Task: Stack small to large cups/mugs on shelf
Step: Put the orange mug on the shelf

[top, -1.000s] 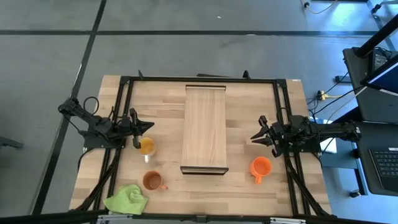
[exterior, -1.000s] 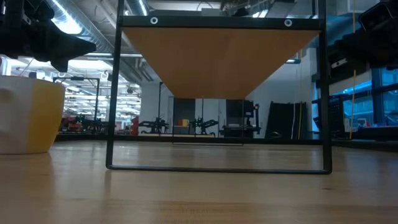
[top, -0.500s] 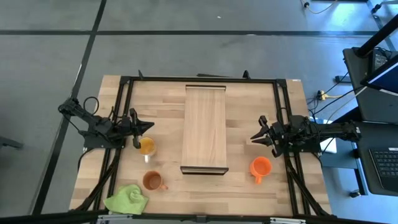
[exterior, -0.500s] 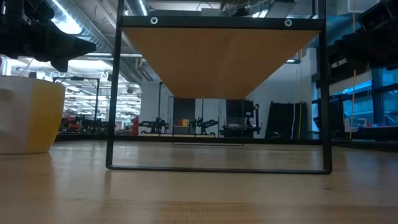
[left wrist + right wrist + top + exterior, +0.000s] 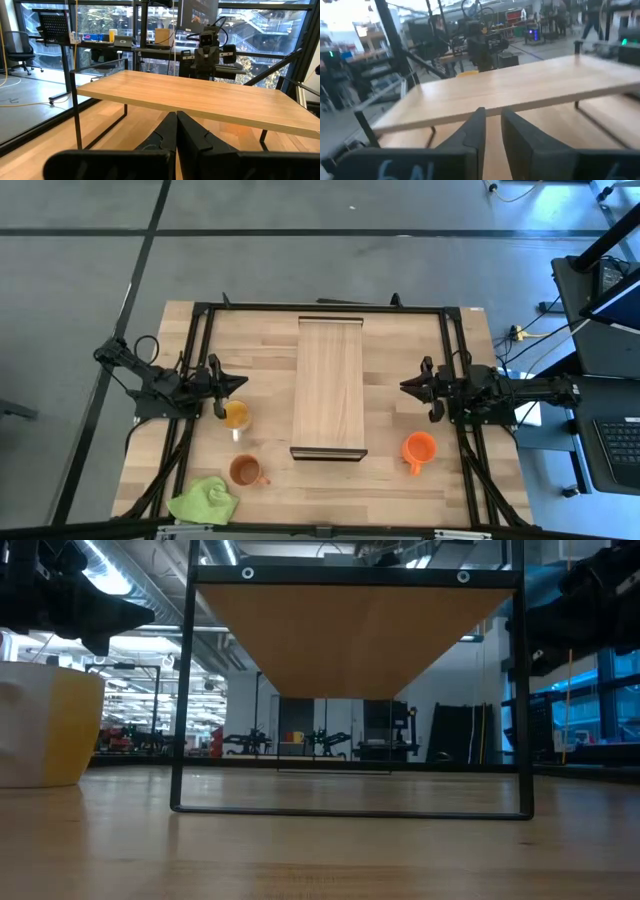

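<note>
My right gripper, fingers slightly parted and empty, hovers near the bright orange handled mug beside the long light-wood shelf, my left gripper closed.

A butcher-block table carries everything. The shelf stands down its middle on a thin black frame — a long light board with dark trim at its short ends, its top bare. On the tabletop sit the amber cup, the rust-brown mug, a lime-green cloth — apparently crumpled — and the orange mug.
</note>
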